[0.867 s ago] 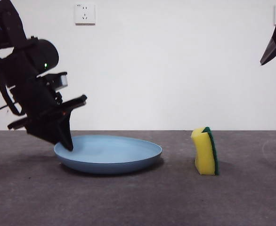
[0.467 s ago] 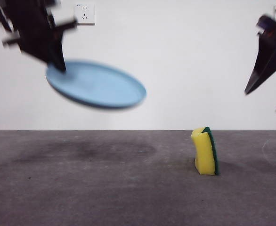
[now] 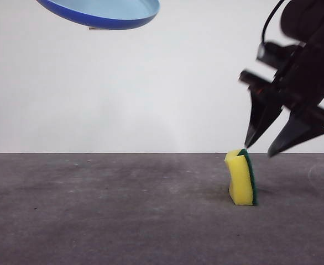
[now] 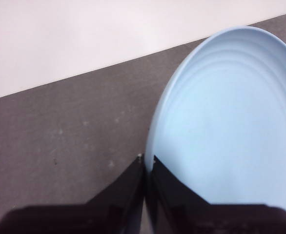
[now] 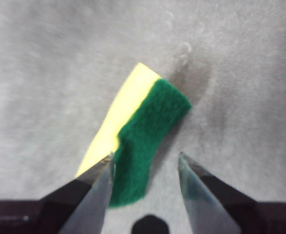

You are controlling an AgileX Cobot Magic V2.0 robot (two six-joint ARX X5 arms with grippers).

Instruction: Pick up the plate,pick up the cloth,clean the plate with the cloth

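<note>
Soft, light sponge (image 3: 241, 178) standing on edge toward tabletop's right side: pinch across both faces. Right gripper (image 3: 259, 148) spread just above; left gripper (image 4: 146, 163) clamped on stiff plate (image 3: 102, 12) rim, aloft.

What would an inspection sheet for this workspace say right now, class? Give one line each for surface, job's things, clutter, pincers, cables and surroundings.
Surface: dark grey matte table, faint pale specks.
Job's things: wide shallow light-blue plastic plate held high above the table; small yellow sponge with dark green scouring face standing on edge on the table.
Clutter: nothing seen.
Pincers: left pincer shut on the plate's rim; right pincer open just above the sponge, not touching it as far as visible.
Cables: one black cable looping on the right arm.
Surroundings: plain white wall.
</note>
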